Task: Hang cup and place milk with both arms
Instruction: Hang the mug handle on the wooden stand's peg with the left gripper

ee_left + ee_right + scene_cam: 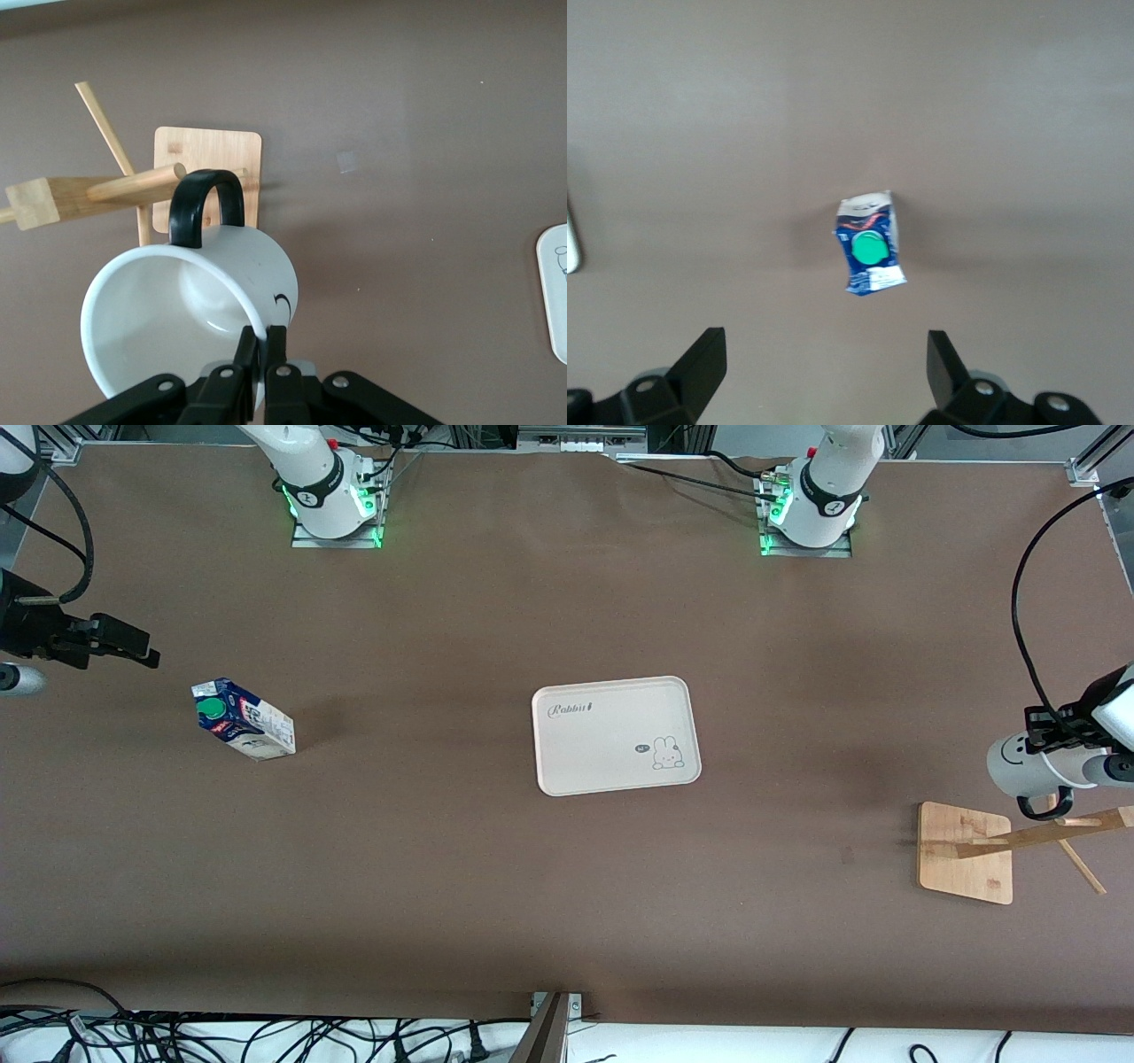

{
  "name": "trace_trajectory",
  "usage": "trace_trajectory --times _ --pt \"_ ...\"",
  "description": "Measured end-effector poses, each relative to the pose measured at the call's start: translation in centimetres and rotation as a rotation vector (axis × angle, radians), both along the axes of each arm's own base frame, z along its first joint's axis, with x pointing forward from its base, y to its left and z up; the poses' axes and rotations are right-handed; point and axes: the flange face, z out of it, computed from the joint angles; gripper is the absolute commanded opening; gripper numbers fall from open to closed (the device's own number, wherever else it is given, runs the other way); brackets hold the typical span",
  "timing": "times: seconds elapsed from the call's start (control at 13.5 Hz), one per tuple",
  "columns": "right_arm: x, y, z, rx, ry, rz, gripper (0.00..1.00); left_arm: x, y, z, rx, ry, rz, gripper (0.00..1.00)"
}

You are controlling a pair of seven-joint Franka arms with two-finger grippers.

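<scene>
The cup [1014,766], white with a black smiley face and a black loop handle [205,208], hangs in the air by the wooden rack [966,852] at the left arm's end of the table. My left gripper [260,341] is shut on the cup's rim [159,323], and it shows at the front view's edge [1047,731]. The handle is close to a rack peg [133,186] but not on it. The milk [244,719] stands on the table toward the right arm's end. My right gripper [133,646] is open and empty in the air; the milk [870,243] shows between and ahead of its fingers [826,341].
A cream tray [616,735] with a rabbit print lies mid-table, its edge visible in the left wrist view [554,292]. The rack has a flat square base [208,168] and an upright post with pegs. Cables run along the table's front edge.
</scene>
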Motion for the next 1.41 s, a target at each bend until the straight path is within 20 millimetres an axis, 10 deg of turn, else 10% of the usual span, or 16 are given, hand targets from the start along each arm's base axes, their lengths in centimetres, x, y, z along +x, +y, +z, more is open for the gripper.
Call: trace_trajectory --times 0.89,1.11,1.19,1.26,1.41 --pt "2.0 2.1 1.9 -0.067 -0.052 0.059 1.0 0.8 4.4 -1.1 0.021 -0.038 -0.037 0.0" --pt "1.9 2.5 2.5 -0.069 -0.054 0.067 1.0 1.2 4.9 -2.4 0.012 -0.028 -0.045 0.16" --pt "1.8 2.6 2.7 -0.069 -0.051 0.069 1.0 1.3 5.0 -2.8 0.009 -0.024 -0.046 0.82" --pt "1.7 2.7 2.8 -0.069 -0.04 0.07 1.0 1.4 5.1 -3.2 0.007 -0.019 -0.053 1.0" --pt "1.4 2.7 2.8 -0.069 -0.003 0.071 1.0 1.5 5.1 -3.5 0.005 -0.017 -0.079 1.0"
